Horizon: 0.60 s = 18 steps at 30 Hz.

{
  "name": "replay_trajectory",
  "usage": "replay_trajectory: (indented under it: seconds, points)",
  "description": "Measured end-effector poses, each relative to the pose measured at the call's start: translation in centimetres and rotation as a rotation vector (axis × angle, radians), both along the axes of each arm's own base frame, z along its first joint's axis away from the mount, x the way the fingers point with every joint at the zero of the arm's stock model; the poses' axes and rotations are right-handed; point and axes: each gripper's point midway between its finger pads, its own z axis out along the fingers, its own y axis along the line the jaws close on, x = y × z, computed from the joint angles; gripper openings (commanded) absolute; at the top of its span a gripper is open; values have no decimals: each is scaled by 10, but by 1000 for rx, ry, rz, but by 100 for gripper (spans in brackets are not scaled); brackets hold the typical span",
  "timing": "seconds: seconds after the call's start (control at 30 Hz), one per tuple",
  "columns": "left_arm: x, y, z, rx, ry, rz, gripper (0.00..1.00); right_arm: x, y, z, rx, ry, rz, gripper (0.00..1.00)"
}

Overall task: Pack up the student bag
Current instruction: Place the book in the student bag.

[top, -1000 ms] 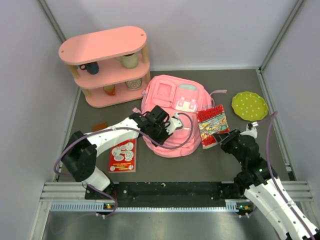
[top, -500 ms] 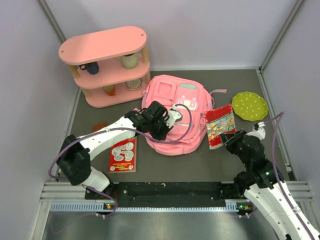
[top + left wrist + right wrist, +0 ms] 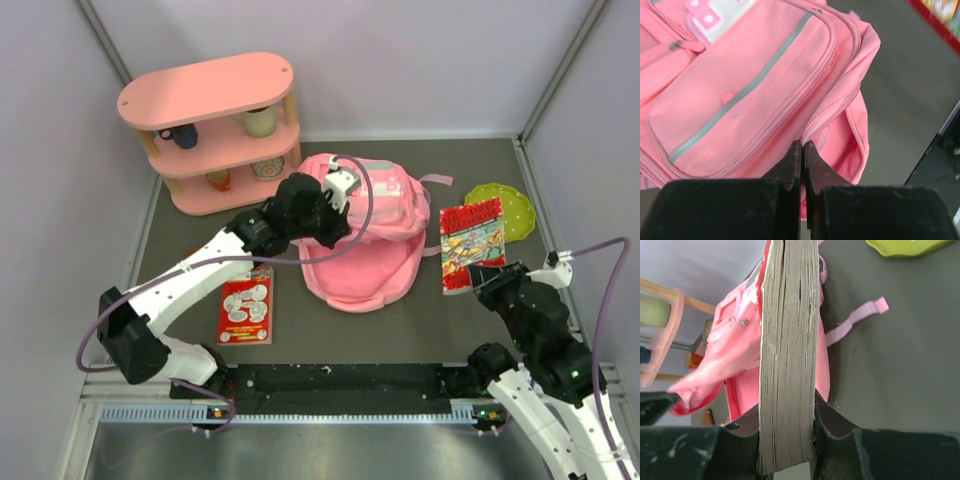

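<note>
Left end effector (image 3: 802,146) risen — pinching student bag (image 3: 740,100) rim, bag beneath | right end effector (image 3: 787,412) clamps book (image 3: 472,243)

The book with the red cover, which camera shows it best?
The top view: the book shows its colourful cover, held by the right gripper. The right wrist view shows only its page edges; the left wrist view, just a red corner.
</note>
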Motion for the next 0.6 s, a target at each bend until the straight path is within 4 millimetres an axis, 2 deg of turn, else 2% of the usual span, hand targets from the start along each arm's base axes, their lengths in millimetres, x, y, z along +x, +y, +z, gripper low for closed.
replay_trajectory:
  seconds: [0.13,0.2,0.27,0.43,0.6]
  points:
    - [29,-17,44,-75,-32,91,0,-15,-1,-12,64,48,-4,0]
    - [42,-27,64,-114,-57,120,0,-22,4,-17,104,78,16,0]
    - [49,-33,75,-140,-72,143,0,-28,13,-21,153,106,52,0]
    - [51,-36,71,-138,-53,167,0,-40,44,-26,289,169,181,0]
    - [50,-38,67,-141,-44,172,0,-35,82,-48,423,246,303,0]
